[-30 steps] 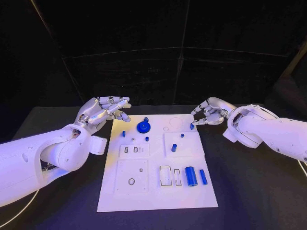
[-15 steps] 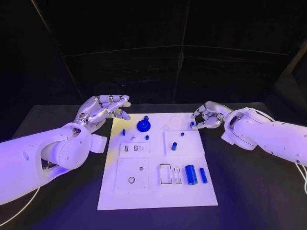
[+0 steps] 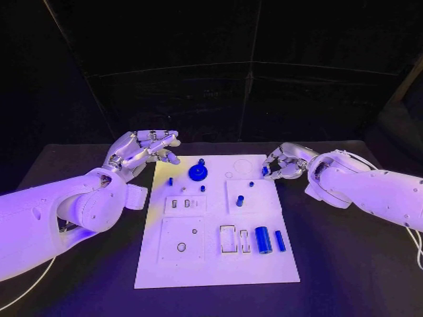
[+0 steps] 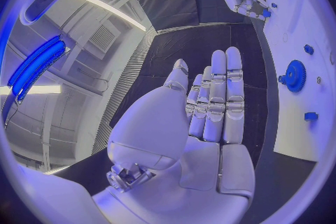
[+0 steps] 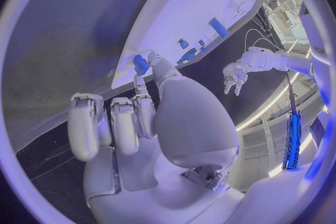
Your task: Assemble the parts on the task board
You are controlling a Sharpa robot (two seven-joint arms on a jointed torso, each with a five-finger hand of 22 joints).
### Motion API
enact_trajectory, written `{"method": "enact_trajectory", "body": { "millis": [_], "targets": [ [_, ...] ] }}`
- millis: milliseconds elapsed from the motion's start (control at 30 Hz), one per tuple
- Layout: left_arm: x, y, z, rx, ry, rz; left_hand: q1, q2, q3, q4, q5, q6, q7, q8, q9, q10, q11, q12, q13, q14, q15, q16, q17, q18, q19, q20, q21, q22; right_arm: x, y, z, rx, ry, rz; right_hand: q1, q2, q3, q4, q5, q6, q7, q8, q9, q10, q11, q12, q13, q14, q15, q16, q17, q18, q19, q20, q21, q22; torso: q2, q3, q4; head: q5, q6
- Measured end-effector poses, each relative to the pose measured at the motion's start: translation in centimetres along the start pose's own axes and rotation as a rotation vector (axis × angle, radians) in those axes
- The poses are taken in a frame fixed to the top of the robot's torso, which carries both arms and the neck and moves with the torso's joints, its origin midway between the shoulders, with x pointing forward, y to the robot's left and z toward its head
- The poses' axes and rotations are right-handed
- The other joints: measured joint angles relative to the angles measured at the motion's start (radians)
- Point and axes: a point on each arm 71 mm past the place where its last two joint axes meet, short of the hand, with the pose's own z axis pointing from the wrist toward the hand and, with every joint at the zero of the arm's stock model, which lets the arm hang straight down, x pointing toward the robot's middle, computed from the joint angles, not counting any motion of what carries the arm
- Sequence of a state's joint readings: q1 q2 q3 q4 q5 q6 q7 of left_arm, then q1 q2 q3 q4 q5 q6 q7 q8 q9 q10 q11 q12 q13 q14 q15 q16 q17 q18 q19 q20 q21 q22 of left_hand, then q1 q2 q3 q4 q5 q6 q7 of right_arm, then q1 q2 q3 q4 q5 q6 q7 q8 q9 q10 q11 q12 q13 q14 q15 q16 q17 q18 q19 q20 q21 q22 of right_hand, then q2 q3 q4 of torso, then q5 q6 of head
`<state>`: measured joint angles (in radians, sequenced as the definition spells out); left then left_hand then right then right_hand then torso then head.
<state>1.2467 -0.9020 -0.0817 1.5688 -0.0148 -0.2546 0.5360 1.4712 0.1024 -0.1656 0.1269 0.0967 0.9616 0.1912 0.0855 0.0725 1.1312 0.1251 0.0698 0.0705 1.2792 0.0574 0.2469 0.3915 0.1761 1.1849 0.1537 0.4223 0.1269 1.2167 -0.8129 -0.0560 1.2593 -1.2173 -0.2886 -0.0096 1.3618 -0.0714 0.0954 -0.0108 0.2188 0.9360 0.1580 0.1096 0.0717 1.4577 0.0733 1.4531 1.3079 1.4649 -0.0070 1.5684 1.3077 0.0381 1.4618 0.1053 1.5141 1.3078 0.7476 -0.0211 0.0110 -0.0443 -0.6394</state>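
Blue parts are lying and standing across the white task board (image 3: 216, 261), which is sitting lengthwise on the black counter (image 3: 345, 264) between the two arms. At the far right edge of the board, the right robot hand (image 3: 284, 162) is closing its fingertips (image 5: 145, 65) around a small blue peg (image 3: 265, 172), pinching it between thumb and finger while the other fingers are curling in beside the palm; the wrist view is showing the peg right at the fingertip against the board's edge. That pinch suits a piece this small, and I judge the hand is either lifting it from its seat or seating it.

The left robot hand (image 3: 145, 149) is hovering off the board's far left corner, fingers extended and apart, holding nothing, probably staying clear so the right arm has room.

A blue gear (image 3: 198, 174) is sitting near the far middle of the board, with short blue pins (image 3: 239, 202) standing in the raised blocks closer in. Nearer the robot, a thick blue cylinder (image 3: 263, 241) and a thin blue bar (image 3: 280, 242) are lying side by side next to empty rectangular slots, apparently awaiting insertion.
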Motion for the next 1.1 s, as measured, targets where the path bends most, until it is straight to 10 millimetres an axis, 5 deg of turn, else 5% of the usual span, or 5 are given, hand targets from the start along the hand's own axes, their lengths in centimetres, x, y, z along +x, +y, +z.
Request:
{"method": "enact_trajectory", "body": {
  "millis": [300,433,1100],
  "targets": [
    [-0.01,0.02,-0.01,0.000,0.000,0.000,0.000,0.000,-0.003,0.003,0.000,0.003,0.004,0.000,0.000,0.000,0.000,0.000,0.000,0.000,0.000,0.000,0.002,0.000,0.000,0.000,0.000,0.001,0.19,0.19,0.43,0.000,-0.002,-0.003,-0.006,0.031,0.017,0.003,-0.018,0.012,0.001,0.006,0.000,0.000,0.000,0.004,0.000,0.000,0.000,0.000,0.000,0.000,0.000,0.000,0.000,0.000,0.000,-0.0003,0.0004,0.002,-0.002],
    [-0.01,0.02,-0.01,-0.001,-0.001,0.000,0.000,0.000,-0.003,0.003,0.000,0.003,0.004,-0.004,0.000,0.000,0.000,0.000,-0.001,-0.004,0.004,0.000,0.004,0.000,0.000,0.000,0.000,0.001,0.24,0.22,0.60,0.001,-0.003,-0.002,-0.002,0.073,0.051,0.002,-0.104,0.016,0.005,0.006,-0.002,0.000,0.000,0.004,0.000,0.000,0.000,0.000,0.000,0.000,0.000,0.000,0.000,0.000,0.000,-0.0004,0.0008,0.001,-0.003],
    [-0.02,0.03,-0.05,-0.003,-0.001,0.000,0.000,0.000,-0.003,0.003,0.000,0.003,0.003,-0.004,0.000,0.000,0.000,0.000,-0.001,-0.007,0.000,0.000,0.008,0.000,0.000,0.000,0.000,0.001,0.40,0.11,0.81,0.007,-0.003,0.004,-0.007,0.068,0.071,-0.016,-0.134,0.023,0.004,0.006,-0.003,0.000,0.000,0.004,0.000,0.000,0.000,0.000,0.000,0.000,0.000,0.000,0.000,0.000,0.000,-0.0006,0.0012,0.003,-0.013]
  ]
}}
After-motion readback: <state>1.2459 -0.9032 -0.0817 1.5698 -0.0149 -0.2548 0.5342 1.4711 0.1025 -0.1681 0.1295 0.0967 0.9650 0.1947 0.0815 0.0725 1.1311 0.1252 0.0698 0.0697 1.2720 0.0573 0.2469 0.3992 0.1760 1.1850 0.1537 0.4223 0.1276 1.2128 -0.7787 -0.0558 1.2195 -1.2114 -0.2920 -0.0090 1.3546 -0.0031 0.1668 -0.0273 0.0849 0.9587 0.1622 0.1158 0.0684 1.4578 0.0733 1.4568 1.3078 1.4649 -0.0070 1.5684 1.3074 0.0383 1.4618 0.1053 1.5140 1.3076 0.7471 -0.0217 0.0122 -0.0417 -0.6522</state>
